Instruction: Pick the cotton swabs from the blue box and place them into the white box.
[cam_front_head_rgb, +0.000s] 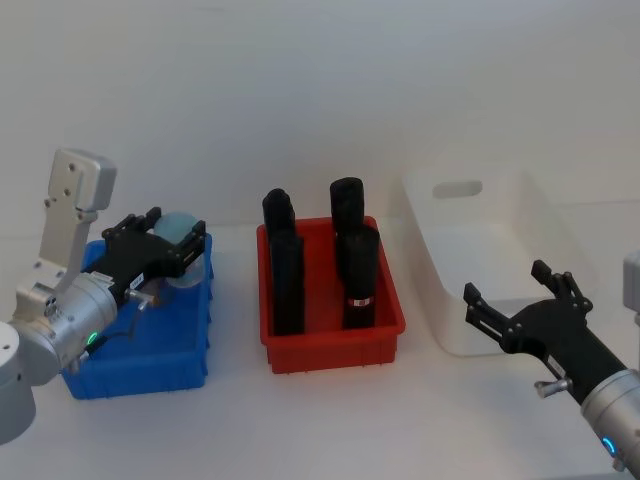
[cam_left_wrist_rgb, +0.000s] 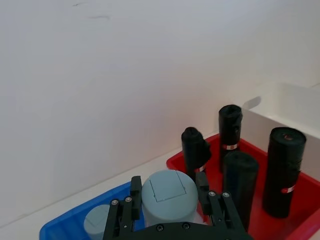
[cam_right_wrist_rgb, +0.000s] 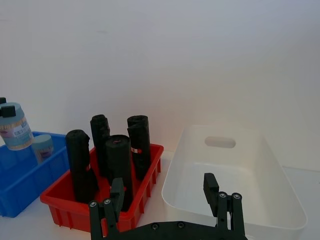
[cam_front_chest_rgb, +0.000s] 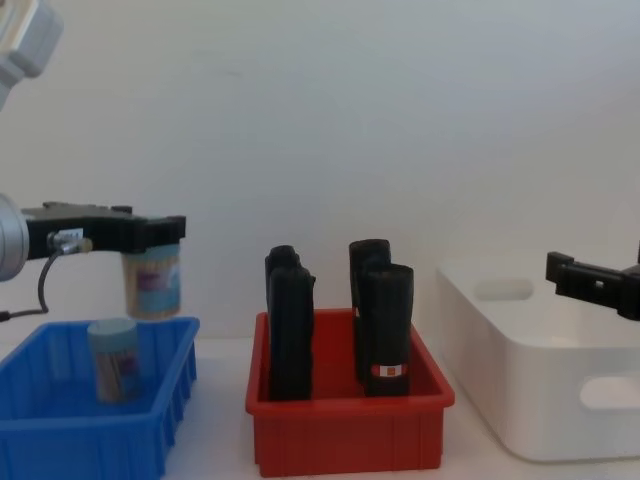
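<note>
My left gripper is shut on a cotton swab jar with a pale blue lid, and holds it upright in the air above the blue box. A second cotton swab jar stands inside that box, below and a little to the left of the held one. On the right sits the white box, a smooth tub with an oval handle hole. My right gripper hovers open with nothing in it near the white box's front edge.
A red bin between the two boxes holds several tall black cylinders with red-white bands. They stand higher than the bin's walls, in the space between the blue box and the white box. Bare table lies in front of all three containers.
</note>
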